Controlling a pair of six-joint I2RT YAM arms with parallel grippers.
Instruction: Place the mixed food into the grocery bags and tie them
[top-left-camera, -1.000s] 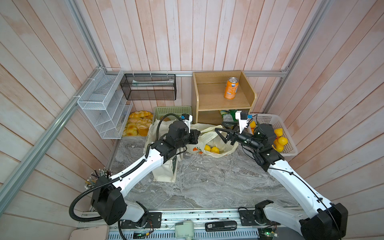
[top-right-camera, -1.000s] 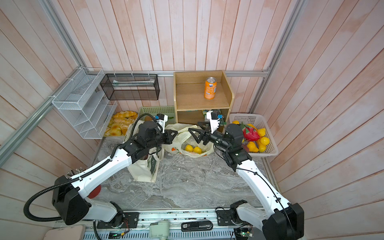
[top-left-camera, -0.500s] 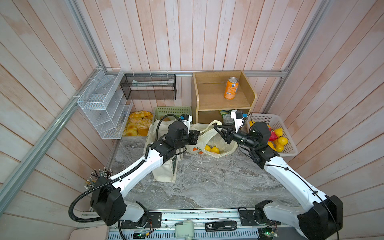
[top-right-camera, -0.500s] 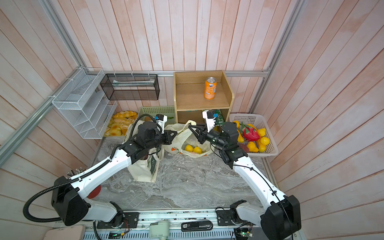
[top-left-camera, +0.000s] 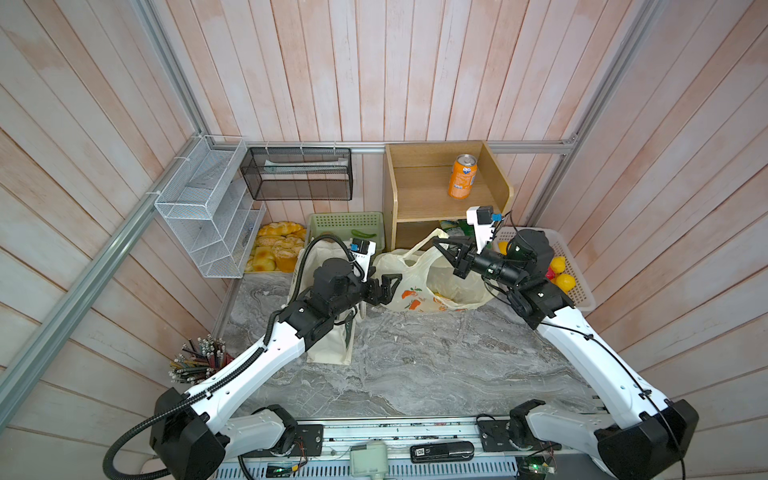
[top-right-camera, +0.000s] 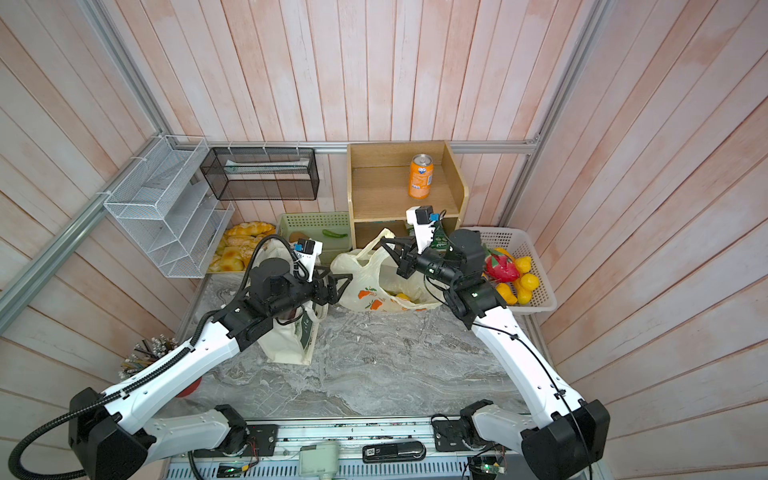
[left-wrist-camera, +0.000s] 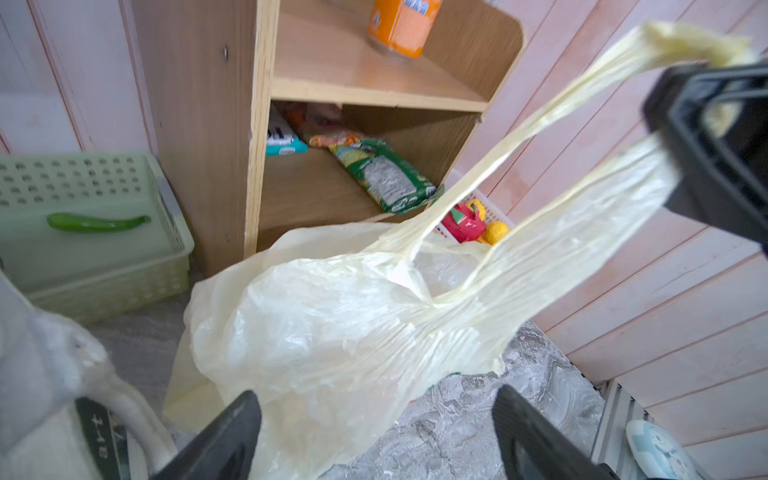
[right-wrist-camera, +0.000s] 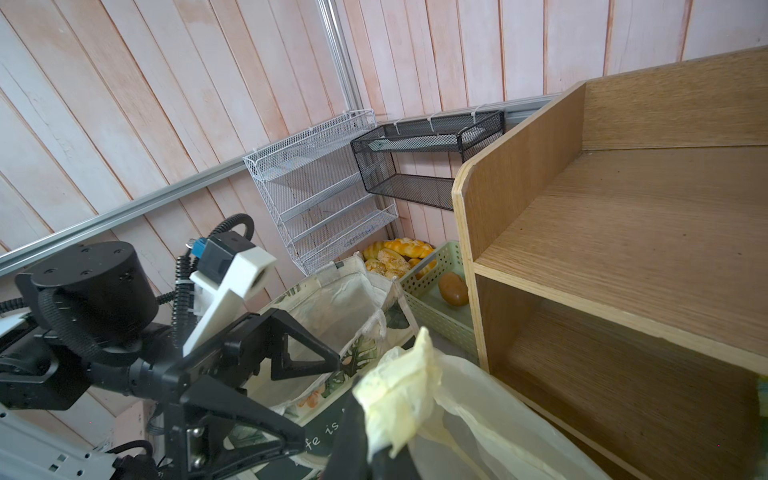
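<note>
Plastic bag handles (left-wrist-camera: 582, 216), clamped in the right tool (left-wrist-camera: 712, 120), show clearest from the left wrist; left tool (left-wrist-camera: 374, 428) gapes.

Top views look down from high; wrist views close, sharing plastic bag (left-wrist-camera: 324, 332)

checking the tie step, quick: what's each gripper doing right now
Left gripper: open, holding nothing.
Right gripper: closed on the plastic bag handle.

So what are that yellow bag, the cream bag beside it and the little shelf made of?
The yellow bag looks like thin glossy plastic: see-through, crinkled. The cream bag seems matte woven cloth, with soft folds. The shelf is wood-grain board, probably laminate, with pale edges.
</note>
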